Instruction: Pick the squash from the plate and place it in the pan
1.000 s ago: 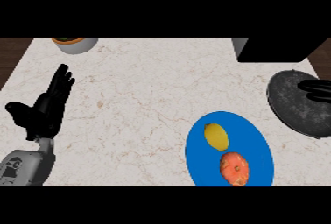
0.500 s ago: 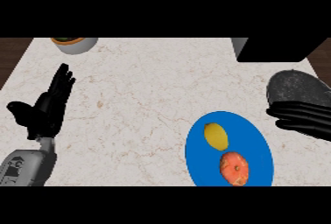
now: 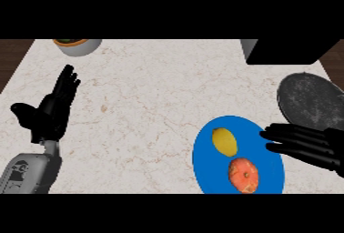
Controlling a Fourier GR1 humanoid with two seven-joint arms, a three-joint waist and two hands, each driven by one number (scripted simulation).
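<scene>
Marble-patterned counter (image 3: 154,100), seen steeply from above. Near the counter's front right corner, a blue plate (image 3: 205,157) bearing two items: yellow squash (image 3: 224,141) on the plate's rear half, lying lengthwise; an orange, ribbed vegetable (image 3: 243,175) on the front half, just beside the squash but apart from it. Beyond the plate, at the right edge of the counter, a dark grey pan (image 3: 312,102), round and holding nothing; pan rim close to the plate's rear right rim.

Right robot hand (image 3: 302,143) entering from the right edge, fingers (image 3: 275,135) straight and spread apart, pointing toward the counter's left; fingertips over the plate's right rim, near the squash but not touching it. Nothing held.

Left robot hand (image 3: 48,113) resting near the counter's left edge, fingers straight and together, pointing toward the rear; thumb set out to the side; grey forearm (image 3: 30,170) below it at the front left corner. Nothing held.

At the rear edge, left of centre, a grey plant pot with an orange rim, partly cut off. At the rear right corner, a black box-shaped object (image 3: 285,50); identity not discernible.
</scene>
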